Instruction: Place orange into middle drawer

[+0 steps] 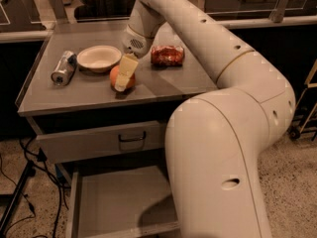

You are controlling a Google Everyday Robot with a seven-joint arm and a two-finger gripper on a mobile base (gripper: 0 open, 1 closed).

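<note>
The orange [113, 76] sits on the grey cabinet top [163, 83], just in front of the white bowl [99, 57]. My gripper [122, 80] reaches down from the arm onto the orange, and a pale block covers the fruit's right half. The middle drawer [119, 202] is pulled open below the cabinet front; its grey floor is bare. My arm's large white body hides the drawer's right side.
A silver can [63, 67] lies at the left of the top. A red-orange snack bag [167, 55] lies to the right of the gripper. A closed drawer front with a dark handle [131, 137] is above the open drawer. Cables [20, 182] run on the floor at left.
</note>
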